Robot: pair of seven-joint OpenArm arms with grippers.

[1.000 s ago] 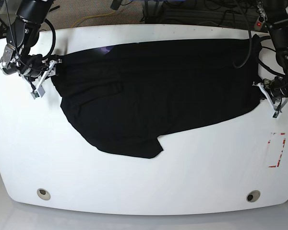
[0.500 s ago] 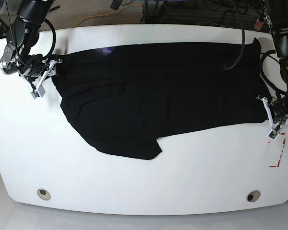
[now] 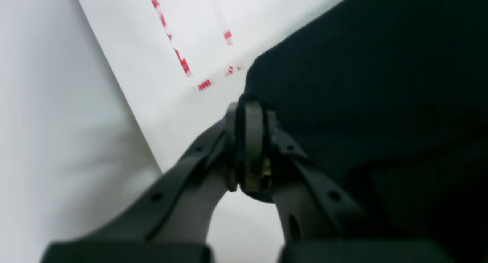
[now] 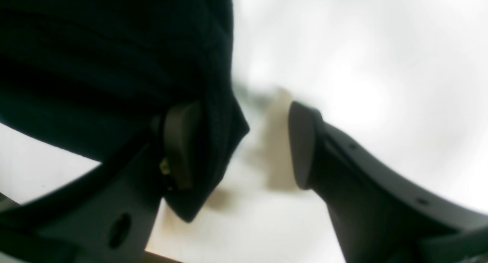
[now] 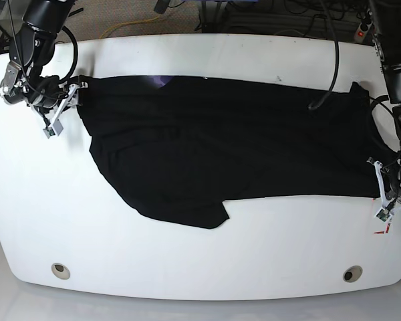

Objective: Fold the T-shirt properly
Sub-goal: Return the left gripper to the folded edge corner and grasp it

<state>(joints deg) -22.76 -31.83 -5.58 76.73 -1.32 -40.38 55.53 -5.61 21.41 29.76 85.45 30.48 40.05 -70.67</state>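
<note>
The black T-shirt [image 5: 227, 144] lies stretched across the white counter [image 5: 187, 261] from upper left to right edge, the left hand [image 3: 249, 114] pinching its corner at lower right, the right hand [image 4: 244, 141] spread around its upper-left edge.

Robotics lab setting, white rounded worktop [image 5: 187, 267] with two cable grommet holes [image 5: 61, 271], red tape marks [image 5: 381, 231] at its edge, tangled black cables [image 5: 267, 17] and a yellow cord [image 5: 130, 27] on carpet behind
</note>
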